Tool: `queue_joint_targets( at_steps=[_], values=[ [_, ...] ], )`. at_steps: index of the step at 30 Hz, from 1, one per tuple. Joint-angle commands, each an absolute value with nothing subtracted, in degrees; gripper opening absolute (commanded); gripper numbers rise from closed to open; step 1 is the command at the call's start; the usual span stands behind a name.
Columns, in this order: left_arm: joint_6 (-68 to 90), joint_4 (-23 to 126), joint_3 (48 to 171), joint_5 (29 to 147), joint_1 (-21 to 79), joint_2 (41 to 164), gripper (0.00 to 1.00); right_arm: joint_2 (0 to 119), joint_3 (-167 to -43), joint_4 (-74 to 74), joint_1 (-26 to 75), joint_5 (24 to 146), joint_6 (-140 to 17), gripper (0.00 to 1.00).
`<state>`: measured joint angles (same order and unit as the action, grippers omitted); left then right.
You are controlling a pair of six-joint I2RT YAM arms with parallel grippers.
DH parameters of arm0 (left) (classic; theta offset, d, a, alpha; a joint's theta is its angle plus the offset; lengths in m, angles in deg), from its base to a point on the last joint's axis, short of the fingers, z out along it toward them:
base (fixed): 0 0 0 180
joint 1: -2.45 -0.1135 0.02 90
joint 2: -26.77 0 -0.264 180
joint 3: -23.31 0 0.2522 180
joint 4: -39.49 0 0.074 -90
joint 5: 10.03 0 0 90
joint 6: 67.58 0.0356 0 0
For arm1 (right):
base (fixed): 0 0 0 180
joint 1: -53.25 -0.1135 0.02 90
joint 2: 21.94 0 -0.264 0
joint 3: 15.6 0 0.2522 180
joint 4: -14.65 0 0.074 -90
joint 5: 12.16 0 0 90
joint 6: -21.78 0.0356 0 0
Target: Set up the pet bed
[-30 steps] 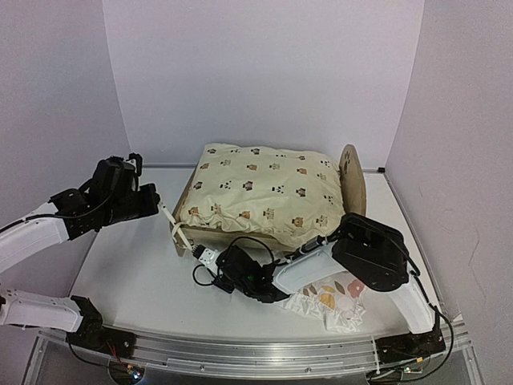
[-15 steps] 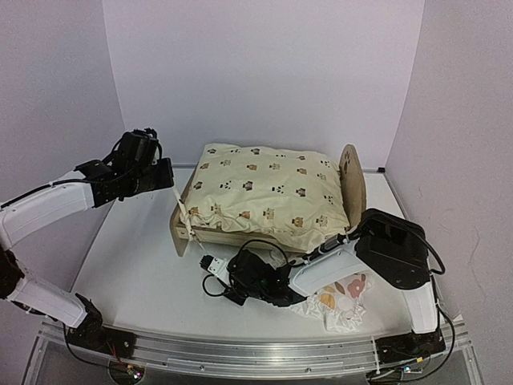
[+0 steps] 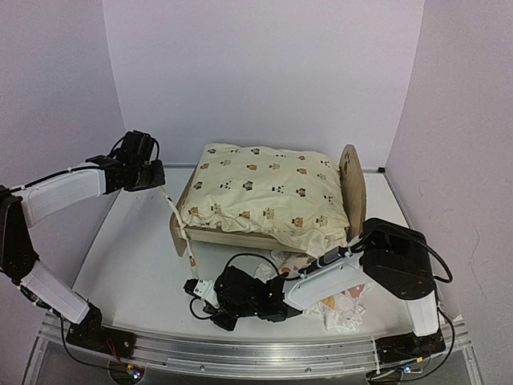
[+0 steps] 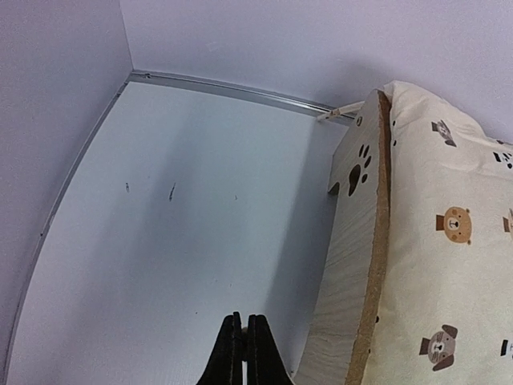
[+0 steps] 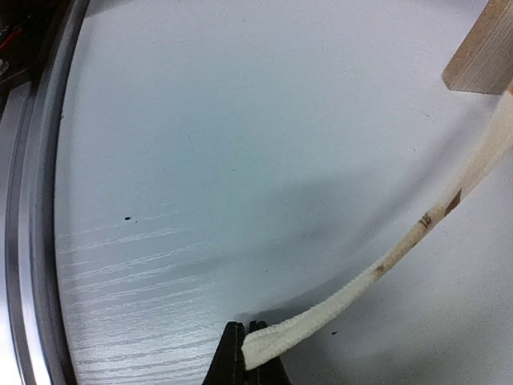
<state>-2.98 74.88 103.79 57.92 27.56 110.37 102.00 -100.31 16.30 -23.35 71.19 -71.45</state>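
The light-wood pet bed (image 3: 351, 183) stands mid-table with a cream animal-print cushion (image 3: 264, 192) lying on it. Its low footboard (image 4: 353, 241) with paw cutouts is just right of my left gripper (image 4: 243, 322). In the top view the left gripper (image 3: 160, 183) hovers left of the footboard, shut on a thin cream tie strap (image 3: 175, 212) that runs from the cushion's corner. My right gripper (image 5: 247, 330) is low over the table near the front, shut on a second cream strap (image 5: 385, 265) that runs back to the bed's corner leg (image 5: 481, 56). From above, the right gripper (image 3: 192, 287) lies front-left of the bed.
A ruffled white floral pillow (image 3: 337, 309) lies crumpled under the right arm at the front right. A metal rail (image 3: 240, 353) runs along the table's near edge, close to the right gripper. White walls enclose the table on three sides.
The left gripper has moved back and away from the footboard, drawing its strap taut. The right gripper has slid toward the front left, pulling its strap out from the bed.
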Motion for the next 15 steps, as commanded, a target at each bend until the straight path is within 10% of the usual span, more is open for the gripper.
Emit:
queue_joint_targets(
  at_steps=[1, 15],
  values=[
    [0.27, 70.27, 110.92, 59.75, 26.12, 113.92, 0.0, 103.31, -102.0, 13.55, -23.66, 78.24, -64.89, 0.0],
    [2.08, 70.32, 119.54, 65.77, 24.6, 120.25, 0.0, 104.11, -103.49, 11.68, -23.37, 81.02, -58.87, 0.0]
  ],
)
